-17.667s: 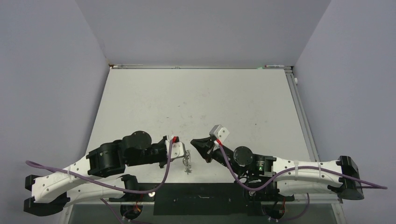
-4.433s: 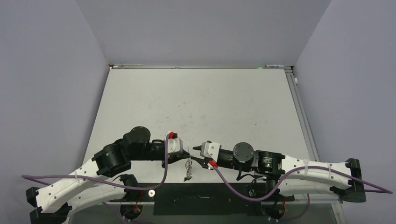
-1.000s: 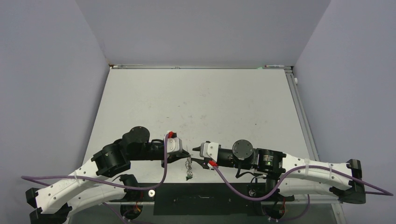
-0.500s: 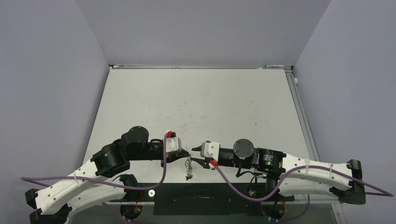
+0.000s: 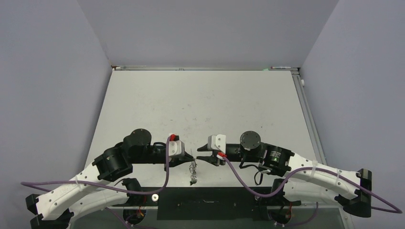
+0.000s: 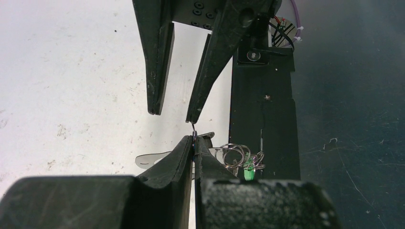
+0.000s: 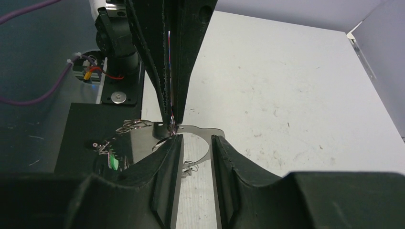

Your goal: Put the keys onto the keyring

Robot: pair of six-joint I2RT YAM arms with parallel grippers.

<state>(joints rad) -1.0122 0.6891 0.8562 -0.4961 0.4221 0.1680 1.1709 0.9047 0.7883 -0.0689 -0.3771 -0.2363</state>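
Note:
My left gripper (image 6: 194, 139) is shut on a thin wire ring of the keyring (image 6: 233, 155), which hangs below its tips. The bunch shows silver rings, a small green piece (image 6: 248, 172) and a curved pale strap (image 6: 152, 160). I cannot tell the keys apart from the other small silver bits in the bunch. My right gripper (image 6: 172, 116) comes from the opposite side, open, with one fingertip (image 6: 191, 119) touching the held ring. In the right wrist view the strap (image 7: 203, 130) curves behind my right gripper (image 7: 196, 139). From above, the keyring (image 5: 192, 171) dangles between the left gripper (image 5: 189, 157) and the right gripper (image 5: 200, 159).
The white table (image 5: 200, 105) stretches away behind both grippers, walled on three sides. A black plate (image 5: 205, 202) lies along the near edge, partly under the hanging bunch. Purple cables (image 5: 239, 174) loop off both wrists.
The right wrist has shifted and turned, bringing its fingertips up against the left gripper's tip, and its jaws have narrowed a little. The left arm and the keyring have stayed put.

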